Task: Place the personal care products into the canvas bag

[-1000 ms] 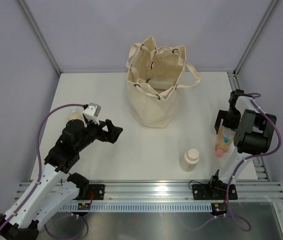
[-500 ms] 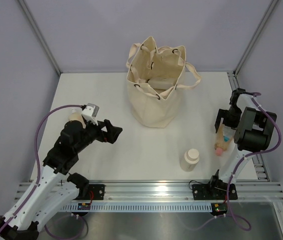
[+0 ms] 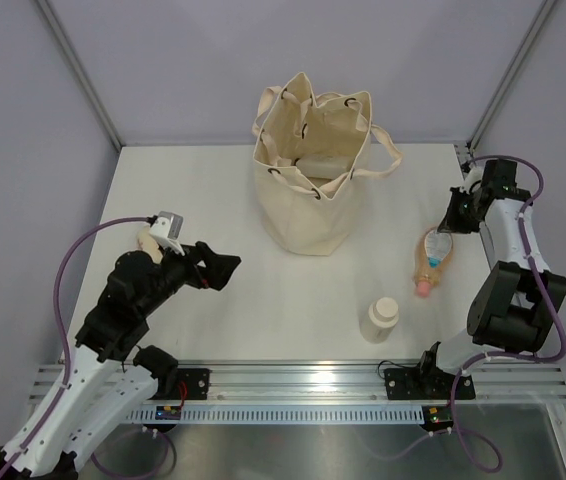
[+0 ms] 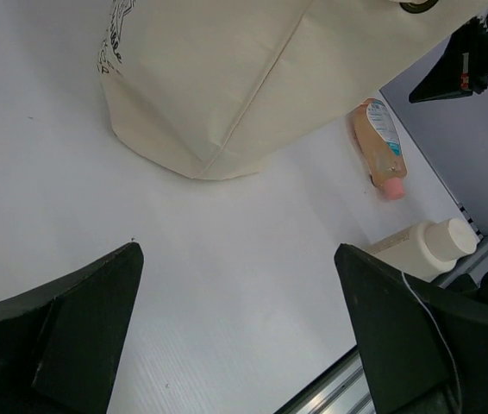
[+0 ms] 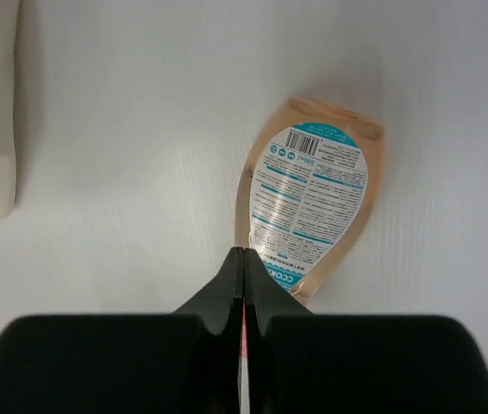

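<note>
Top external view: the large cream canvas bag (image 3: 308,205) is seen open mid-table, a white bottle (image 3: 315,160) half hidden inside. The left gripper (image 4: 240,302) is spread wide and empty. The right gripper (image 5: 242,263) is pinched shut on nothing, and it is over the base of the clear, pink-capped bottle (image 5: 309,198) laid right of the bag. A squat cream bottle (image 3: 380,318) stands near.

From the right wrist, I could not see the bottle's (image 5: 309,203) cap end. The closed fingers (image 5: 223,297) covered it, and its label print was too small to read. The left wrist view cut off the bag (image 4: 227,78) at the top edge. From above, the left arm half hid a beige item (image 3: 147,238).
</note>
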